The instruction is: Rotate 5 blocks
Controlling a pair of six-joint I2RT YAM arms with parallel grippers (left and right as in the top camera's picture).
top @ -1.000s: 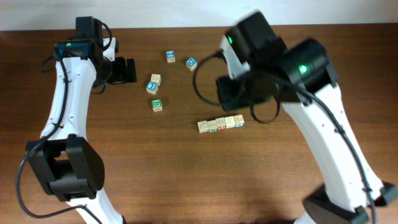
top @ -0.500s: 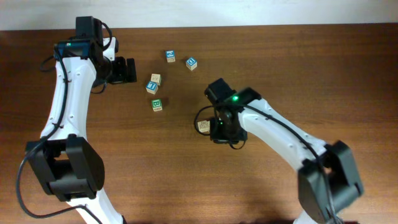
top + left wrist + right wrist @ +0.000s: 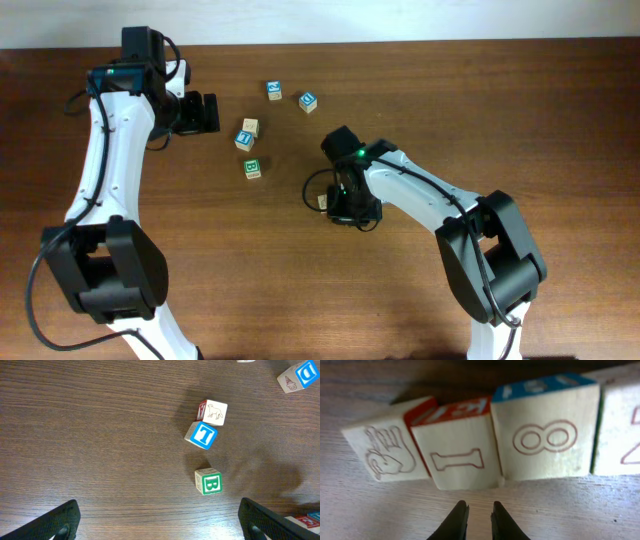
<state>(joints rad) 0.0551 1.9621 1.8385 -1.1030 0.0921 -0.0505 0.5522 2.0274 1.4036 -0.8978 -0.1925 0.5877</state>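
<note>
At the middle of the worktop [image 3: 560, 120], the right fingers [image 3: 461, 520] are hovering almost pressed together, empty, just before the row of alphabet blocks [image 3: 460, 460], while the left fingers [image 3: 65, 520] are hanging spread wide above loose blocks [image 3: 209, 481].

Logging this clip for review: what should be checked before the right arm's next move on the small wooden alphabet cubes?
1. Right gripper empty: ok, fingers almost together, nothing between.
2. Tips clear of the row of light-wood alphabet cubes: ok, brown wooden table shows between.
3. Row tight: ok, red-topped bar-marked cube touches blue-topped "8" cube.
4. Left gripper open, away from the row: ok.
5. Which cubes are already rotated: cannot tell.
</note>
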